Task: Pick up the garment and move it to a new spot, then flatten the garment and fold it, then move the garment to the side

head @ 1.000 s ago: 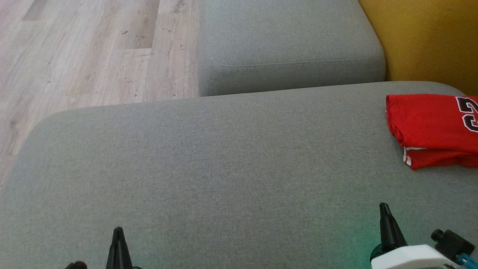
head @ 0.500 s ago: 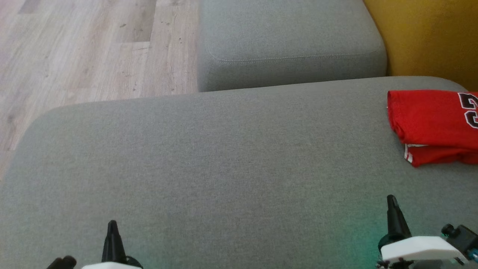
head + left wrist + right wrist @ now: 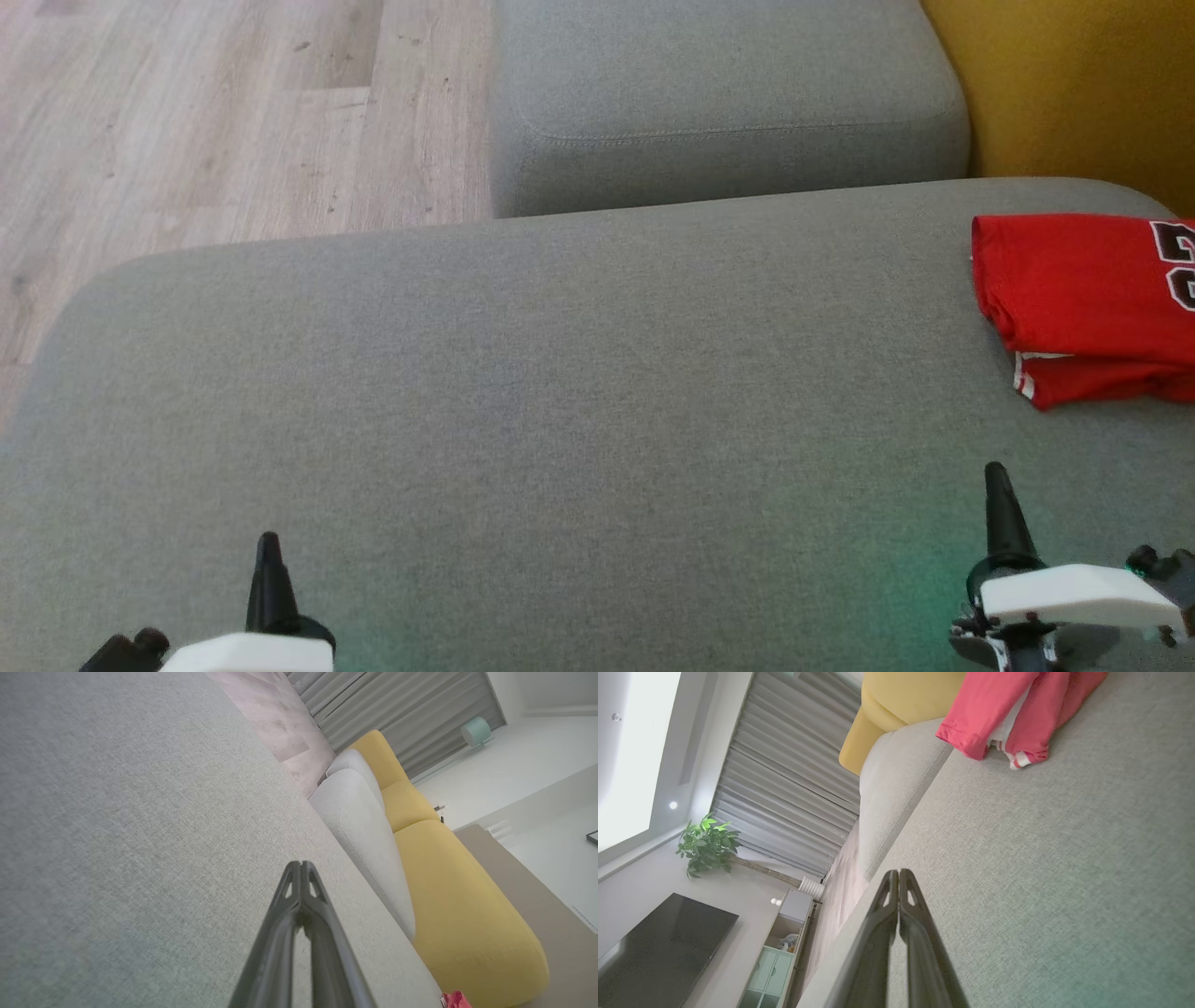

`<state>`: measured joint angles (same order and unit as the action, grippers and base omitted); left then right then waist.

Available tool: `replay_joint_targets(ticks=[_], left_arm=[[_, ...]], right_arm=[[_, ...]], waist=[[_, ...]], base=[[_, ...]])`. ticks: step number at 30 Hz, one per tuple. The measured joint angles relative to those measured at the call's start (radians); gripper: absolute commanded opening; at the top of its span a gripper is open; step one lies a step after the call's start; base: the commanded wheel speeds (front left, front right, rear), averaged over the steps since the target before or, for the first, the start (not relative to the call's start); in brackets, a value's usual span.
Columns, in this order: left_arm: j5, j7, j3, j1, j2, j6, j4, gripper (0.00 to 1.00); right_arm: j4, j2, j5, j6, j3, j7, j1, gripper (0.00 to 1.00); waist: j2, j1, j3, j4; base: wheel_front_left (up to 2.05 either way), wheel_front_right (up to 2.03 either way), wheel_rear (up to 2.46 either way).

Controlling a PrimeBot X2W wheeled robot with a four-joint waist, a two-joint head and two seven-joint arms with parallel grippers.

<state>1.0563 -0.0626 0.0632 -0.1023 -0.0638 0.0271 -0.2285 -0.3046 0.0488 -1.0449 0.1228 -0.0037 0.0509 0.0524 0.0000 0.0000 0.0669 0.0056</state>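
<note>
The garment (image 3: 1083,303) is a red jersey with a black and white number, lying folded at the far right of the grey cushion (image 3: 560,401), cut off by the head view's right edge. It also appears in the right wrist view as red cloth with a white trimmed hem (image 3: 1008,714), and a scrap of it (image 3: 455,1000) peeks into the left wrist view. My left gripper (image 3: 268,546) hovers at the lower left, shut and holding nothing (image 3: 302,865). My right gripper (image 3: 995,476) is at the lower right, below the garment and apart from it, shut and holding nothing (image 3: 899,873).
A second grey cushion (image 3: 728,103) sits beyond the near one, with a yellow sofa part (image 3: 1074,93) at the far right. Wooden floor (image 3: 215,131) lies to the far left. In the wrist views stand curtains (image 3: 784,774), a plant (image 3: 707,844) and a dark screen (image 3: 658,947).
The head camera has shifted, so the cushions and garment sit a little higher. Both grippers have reached further up into the head view, their white housings now showing. The garment lies unchanged.
</note>
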Motion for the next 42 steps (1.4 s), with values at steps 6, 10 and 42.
replay_joint_targets(ticks=[6, 10, 42], left_arm=[[0.07, 0.019, -0.008, 0.018, 0.0, 0.01, -0.006, 0.0], [0.117, 0.029, -0.021, 0.028, 0.0, 0.017, -0.009, 0.0], [0.475, 0.12, -0.088, 0.125, 0.001, 0.078, -0.035, 0.0]], right_arm=[[0.001, 0.0, -0.069, 0.0, -0.012, -0.018, -0.002, 0.0], [0.003, 0.0, -0.116, 0.0, -0.019, -0.03, -0.009, 0.0], [0.018, 0.0, -0.471, 0.0, -0.088, -0.114, -0.084, 0.0]], waist=[[0.0, 0.0, -0.009, -0.001], [0.0, 0.0, -0.014, -0.001], [0.0, 0.0001, -0.058, -0.005]], base=[[0.0, 0.0, 0.0], [0.0, 0.0, 0.0], [0.0, 0.0, 0.0]])
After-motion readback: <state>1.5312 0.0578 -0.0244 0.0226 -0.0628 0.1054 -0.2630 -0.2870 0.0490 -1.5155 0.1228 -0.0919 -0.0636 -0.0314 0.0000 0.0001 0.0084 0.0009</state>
